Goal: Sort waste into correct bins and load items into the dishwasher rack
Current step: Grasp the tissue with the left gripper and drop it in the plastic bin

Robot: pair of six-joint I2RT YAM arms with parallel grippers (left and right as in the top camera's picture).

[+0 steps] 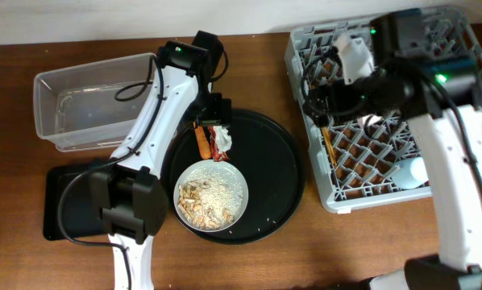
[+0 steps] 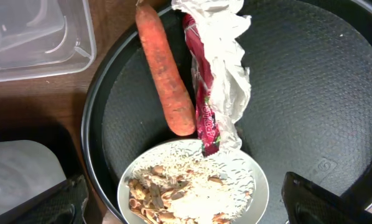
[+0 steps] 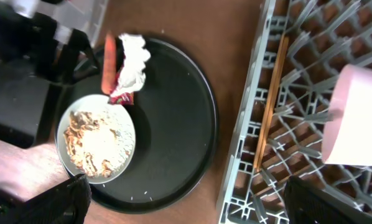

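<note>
An orange carrot [image 2: 167,74], a red wrapper [image 2: 203,93] and a crumpled white tissue [image 2: 226,68] lie together on the round black tray [image 1: 273,177]. Just below them is a white plate [image 2: 254,186] holding beige food scraps [image 2: 173,193]. My left gripper [image 2: 186,208] is open and empty above this waste; overhead it [image 1: 213,113] hovers at the tray's far edge. My right gripper [image 3: 186,205] is open and empty over the left part of the grey dishwasher rack [image 1: 467,48]. Wooden chopsticks [image 3: 271,102] and a pale upturned vessel [image 3: 357,118] lie in the rack.
A clear plastic tub [image 1: 88,109] stands at the back left, with only a pale smear on its floor. A shallow black rectangular tray [image 1: 64,205] sits at the front left, partly under my left arm. Loose rice grains dot the round tray's front.
</note>
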